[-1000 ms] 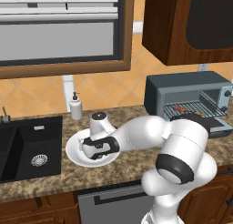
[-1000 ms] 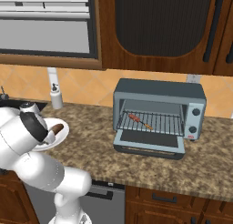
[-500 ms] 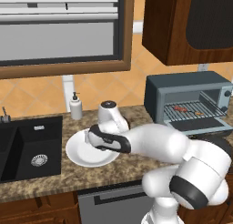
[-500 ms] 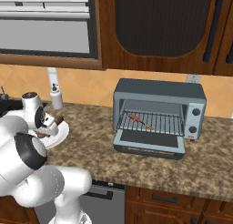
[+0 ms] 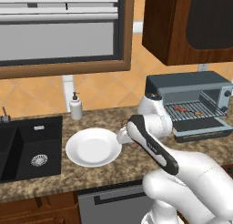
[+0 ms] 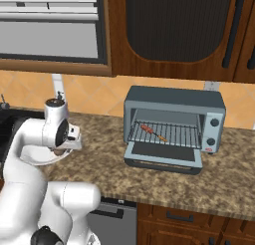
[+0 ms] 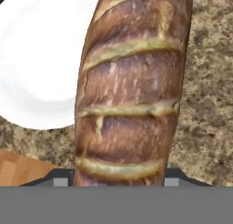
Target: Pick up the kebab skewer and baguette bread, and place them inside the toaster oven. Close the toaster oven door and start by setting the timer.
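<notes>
From the left base view, the gripper point(image 5: 129, 137) is carrying the baguette bread point(image 5: 133, 144) just beside the white plate point(image 5: 92, 148) — the toaster oven point(image 5: 191, 102) is standing off to the fingers' far side. From the right base view, the kebab skewer point(image 6: 153, 133) is lying on the rack, the toaster oven door point(image 6: 163, 156) folded down. In the hand view, the loaf point(image 7: 132, 86) is running lengthwise straight out from between the half-closed jaws — clamped, lifted over the counter point(image 7: 209, 95).

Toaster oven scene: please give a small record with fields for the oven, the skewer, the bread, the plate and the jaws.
toaster oven: on the counter, door folded down open
kebab skewer: lying on the wire rack inside
baguette bread: held between the jaws, lifted beside the plate
plate: white, nothing on it, next to the sink
gripper: jaws closed on the bread
</notes>
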You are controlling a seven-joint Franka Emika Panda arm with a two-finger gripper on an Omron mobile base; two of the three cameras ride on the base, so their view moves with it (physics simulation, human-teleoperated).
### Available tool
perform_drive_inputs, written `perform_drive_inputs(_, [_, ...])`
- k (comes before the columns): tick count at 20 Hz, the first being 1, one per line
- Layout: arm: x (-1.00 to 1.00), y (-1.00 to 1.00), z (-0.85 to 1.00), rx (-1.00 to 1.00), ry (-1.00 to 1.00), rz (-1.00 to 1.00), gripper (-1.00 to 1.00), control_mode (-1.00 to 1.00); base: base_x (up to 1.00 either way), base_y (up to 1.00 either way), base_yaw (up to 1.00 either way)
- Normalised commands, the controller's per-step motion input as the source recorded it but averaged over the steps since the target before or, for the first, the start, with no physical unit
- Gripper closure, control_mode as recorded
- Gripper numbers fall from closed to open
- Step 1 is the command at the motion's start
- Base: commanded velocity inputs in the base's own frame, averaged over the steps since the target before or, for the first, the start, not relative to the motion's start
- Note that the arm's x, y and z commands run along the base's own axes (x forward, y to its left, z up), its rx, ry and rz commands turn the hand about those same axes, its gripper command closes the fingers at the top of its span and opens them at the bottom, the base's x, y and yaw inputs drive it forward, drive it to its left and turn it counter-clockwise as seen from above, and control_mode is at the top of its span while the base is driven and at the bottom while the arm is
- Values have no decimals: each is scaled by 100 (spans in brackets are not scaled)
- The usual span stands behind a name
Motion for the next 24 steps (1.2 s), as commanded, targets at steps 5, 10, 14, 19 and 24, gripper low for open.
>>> perform_drive_inputs(5, [-28, -90, 71, 0, 1, 26, 100, -100, 0, 0, 0])
perform_drive_inputs(10, [-16, -95, 45, -2, 0, 23, 100, -100, 0, 0, 0])
perform_drive_inputs(14, [0, -94, 43, 0, 0, 17, 100, -100, 0, 0, 0])
perform_drive_inputs(19, [0, -89, 41, -1, 1, 7, 100, -100, 0, 0, 0])
perform_drive_inputs(24, [0, -90, 8, -6, 4, 0, 100, -100, 0, 0, 0])
